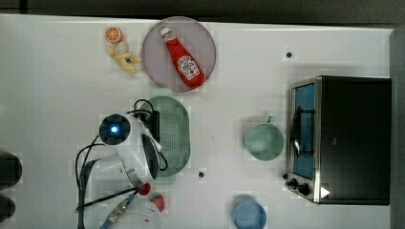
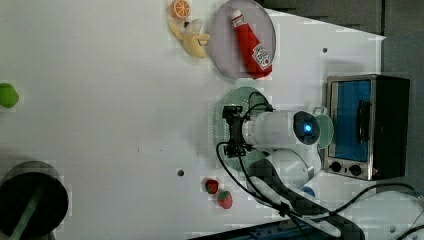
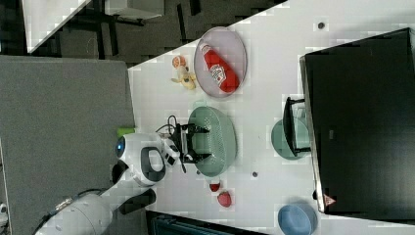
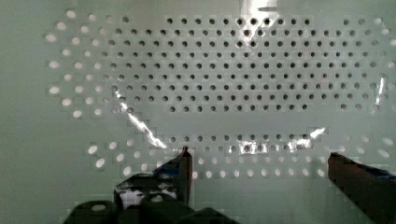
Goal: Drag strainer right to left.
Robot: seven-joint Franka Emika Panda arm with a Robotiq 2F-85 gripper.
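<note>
Fingers (image 4: 187, 163) spread wide, pinching nothing, poised inside the pale green strainer (image 1: 174, 133) directly beneath them; perforated floor visible between both tips in the wrist view. Strainer resting on the white desk (image 1: 57, 95). Mug (image 1: 264, 141) well apart from the fingers, beside the toaster oven (image 1: 353, 138).

1. Our pincer (image 3: 195, 143) stands spread wide inside the strainer (image 1: 174, 136), its perforated wall close on one side.
2. Beyond the pincer, toward the top view's right, bare table (image 1: 219, 119) lies open as far as the mug (image 1: 264, 141).
3. To one side the plate (image 1: 157, 45) with the ketchup bottle (image 1: 184, 59) crowds the strainer's end.
4. To the other side, two strawberries (image 3: 220, 193) sit near the rim.
</note>
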